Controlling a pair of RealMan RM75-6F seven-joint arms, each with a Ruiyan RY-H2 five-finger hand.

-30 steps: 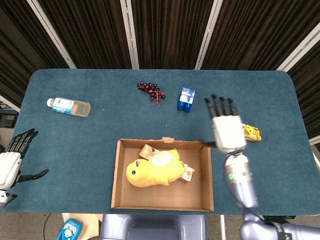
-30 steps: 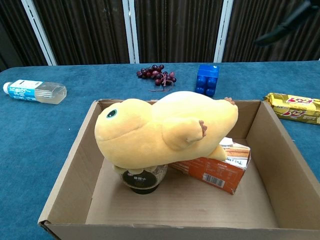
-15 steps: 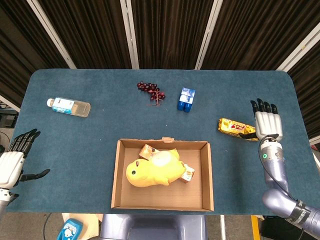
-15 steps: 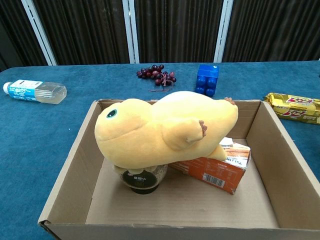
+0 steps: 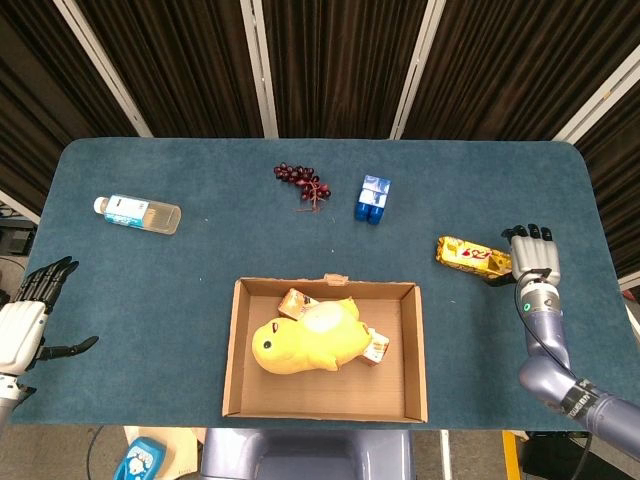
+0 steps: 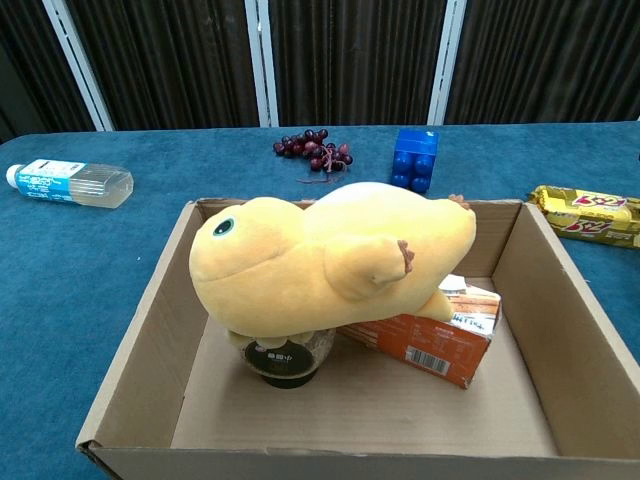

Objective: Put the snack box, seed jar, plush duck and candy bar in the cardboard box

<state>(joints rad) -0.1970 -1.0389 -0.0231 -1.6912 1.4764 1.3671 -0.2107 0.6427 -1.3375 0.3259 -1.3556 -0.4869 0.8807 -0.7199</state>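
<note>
Fingers [image 5: 536, 234] of the right hand [image 5: 531, 257] point toward twelve o'clock, side by side, at the right-hand end of the candy bar [image 5: 470, 256]. Whether they pinch the wrapper or merely rest against it, I cannot tell; the chest view does not show the hand at all. Candy bar lies flat on the table [image 5: 200, 260], about two o'clock from the cardboard box [image 5: 232, 350] and close to its far right corner. Last task item outside the box, which likely explains the right hand's station there.

Left hand [image 5: 22, 325] sits at the table's nine o'clock edge, fingers spread apart, holding nothing; it looks parked clear of the work.

Inside the box: plush duck [image 6: 330, 260] lies on its side, propped on the seed jar [image 6: 285, 358] and the snack box [image 6: 425, 330], so it rides high near the box's rim. Jar is toward seven o'clock under the duck's head, snack box toward four o'clock under its tail. Free floor remains along the near wall, room enough, I judge, for the bar.

Non-task items at the far side: water bottle [image 5: 138, 212] at ten o'clock, grapes [image 5: 301, 180] and blue block [image 5: 373, 199] near twelve.
</note>
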